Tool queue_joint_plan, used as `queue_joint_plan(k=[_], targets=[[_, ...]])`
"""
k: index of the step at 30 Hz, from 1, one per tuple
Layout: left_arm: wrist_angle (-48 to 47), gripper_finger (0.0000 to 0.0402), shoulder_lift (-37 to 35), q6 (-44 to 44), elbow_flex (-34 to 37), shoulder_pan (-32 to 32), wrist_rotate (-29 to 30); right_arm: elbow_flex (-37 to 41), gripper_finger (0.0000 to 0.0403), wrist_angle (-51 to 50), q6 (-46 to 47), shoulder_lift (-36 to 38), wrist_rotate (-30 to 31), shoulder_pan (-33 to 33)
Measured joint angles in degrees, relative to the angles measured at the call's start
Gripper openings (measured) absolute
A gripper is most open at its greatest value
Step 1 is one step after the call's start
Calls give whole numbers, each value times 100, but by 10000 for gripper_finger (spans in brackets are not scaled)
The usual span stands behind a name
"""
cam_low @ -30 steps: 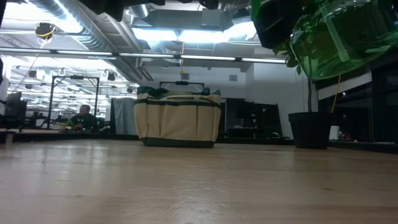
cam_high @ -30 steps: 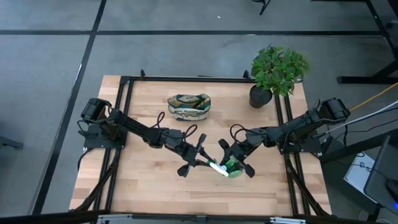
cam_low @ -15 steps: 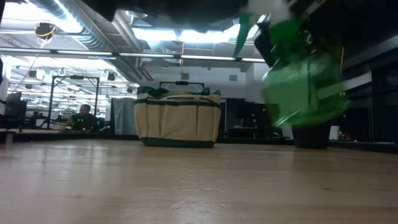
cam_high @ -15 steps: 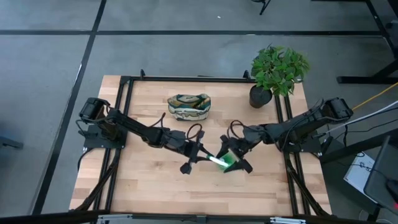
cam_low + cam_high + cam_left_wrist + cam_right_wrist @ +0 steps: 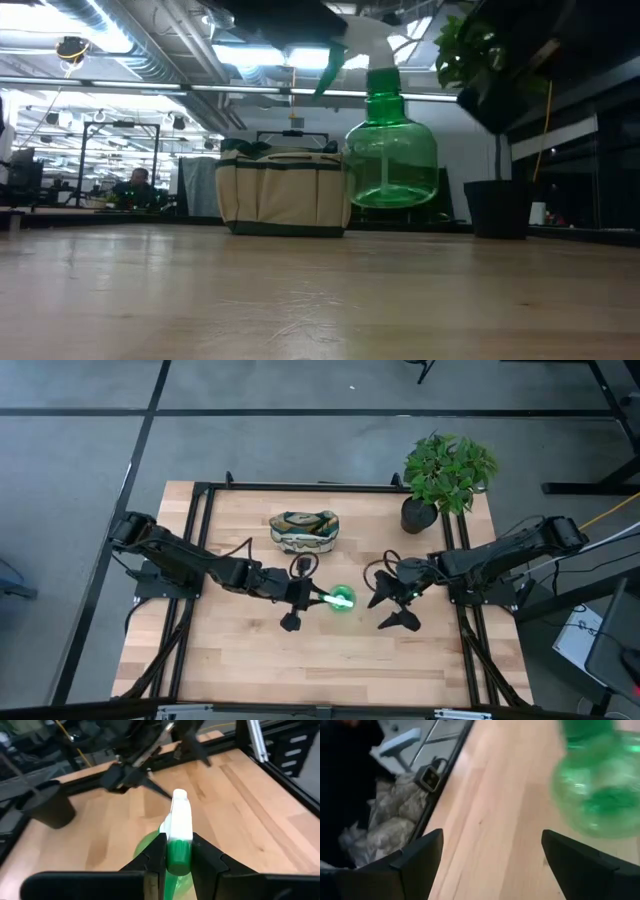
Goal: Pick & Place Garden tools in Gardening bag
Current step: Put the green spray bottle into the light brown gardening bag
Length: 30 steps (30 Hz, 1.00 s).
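Observation:
A green see-through spray bottle (image 5: 342, 600) with a white spray head (image 5: 365, 45) hangs in the air at mid table, to the near right of the gardening bag. My left gripper (image 5: 316, 600) is shut on it. My right gripper (image 5: 390, 610) is open and empty, a little to the bottle's right, and the bottle (image 5: 595, 795) shows ahead of its spread fingers. The cream and olive gardening bag (image 5: 304, 530) stands on its base at the far middle of the table. No trowel, rake or shears show on the table. My left gripper pinches the bottle's green nozzle, at the end of the white spray head, between its two fingers. The fingers come level from the table's left. The bottle hangs upright below the hold, its round body (image 5: 392, 165) clear of the table.
A potted green plant (image 5: 447, 468) in a black pot (image 5: 497, 208) stands at the far right corner. A black frame rail (image 5: 205, 550) runs along the table's sides. Bare wood lies along the near half of the table (image 5: 300, 670).
My right gripper has let go of the bottle and drawn back toward the table's right edge. My left gripper has carried the bottle toward the far left, nearer the bag. The bottle, tilted before, now hangs upright.

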<state>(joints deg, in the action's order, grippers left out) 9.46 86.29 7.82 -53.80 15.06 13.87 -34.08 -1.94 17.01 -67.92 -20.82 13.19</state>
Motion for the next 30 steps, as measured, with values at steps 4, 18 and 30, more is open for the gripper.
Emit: queue_joint_plan(k=[4,18,30], targets=[[-5,57,-158,144,0,-66,24,-1,340,-249,-577,349,253,121],[150,58,-298,40,0,-493,24,1204,340,-513,-1895,1973,2645,640],[407,58,-298,32,0,-560,104,2913,341,1873,-2096,3436,3047,575]])
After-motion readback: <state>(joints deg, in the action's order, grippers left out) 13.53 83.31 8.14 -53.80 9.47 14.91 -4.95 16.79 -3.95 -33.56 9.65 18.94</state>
